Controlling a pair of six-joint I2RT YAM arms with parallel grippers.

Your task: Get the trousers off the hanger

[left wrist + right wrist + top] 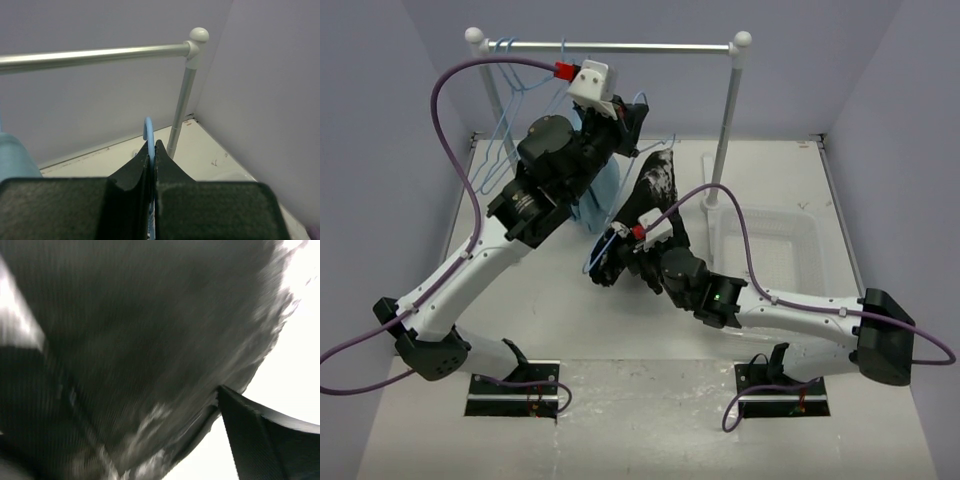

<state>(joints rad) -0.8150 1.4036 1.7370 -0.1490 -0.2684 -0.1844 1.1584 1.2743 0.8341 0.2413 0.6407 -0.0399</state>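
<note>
The black trousers [657,183] with white speckled patches hang over the table's middle, draped on a light-blue wire hanger [641,98]. My left gripper [632,112] is raised below the rail and is shut on the hanger's hook [148,131]; in the left wrist view the gripper [152,146] pinches the wire. My right gripper [620,252] is at the trousers' lower end. In the right wrist view the blurred black fabric [140,340] fills the frame and meets one finger [265,440]; the other finger is hidden behind the cloth.
A metal clothes rail [620,46] spans the back, and also shows in the left wrist view [100,55], with several blue hangers [505,110] at its left end. A plain light-blue cloth [600,200] hangs behind the trousers. A white basket [790,235] stands at the right.
</note>
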